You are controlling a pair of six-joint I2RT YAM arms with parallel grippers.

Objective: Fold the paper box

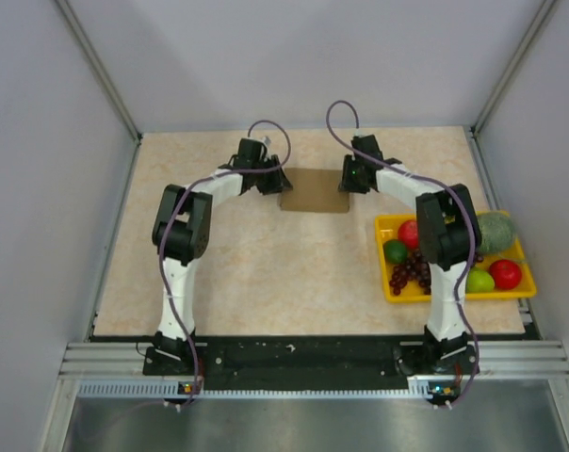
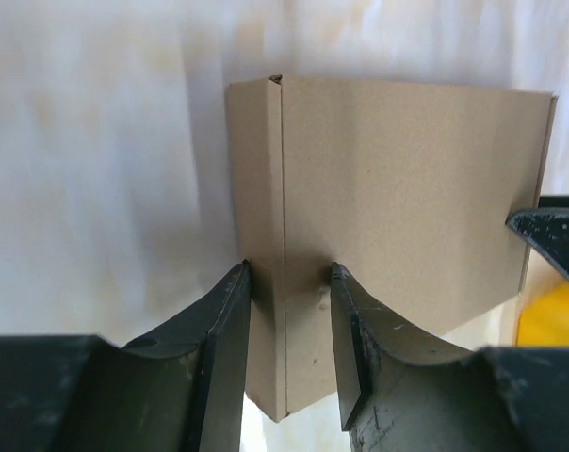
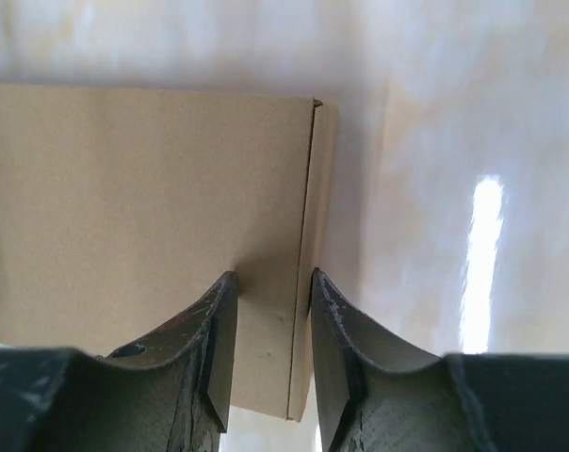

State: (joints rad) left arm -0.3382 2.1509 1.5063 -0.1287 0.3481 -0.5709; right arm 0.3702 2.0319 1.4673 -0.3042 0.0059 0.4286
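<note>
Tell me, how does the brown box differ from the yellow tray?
The box is plain brown cardboard; the tray is bright yellow. The box's face is bare; the tray holds fruit. The box lies between the left pincer and right pincer, one at each end; the tray sits off to the right, no pincer at it. Both are rectangular.

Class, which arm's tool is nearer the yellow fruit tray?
Right. The right tool is at the right edge of the paper box, the side toward the yellow fruit tray; the left tool is at its left edge, farther off.
</note>
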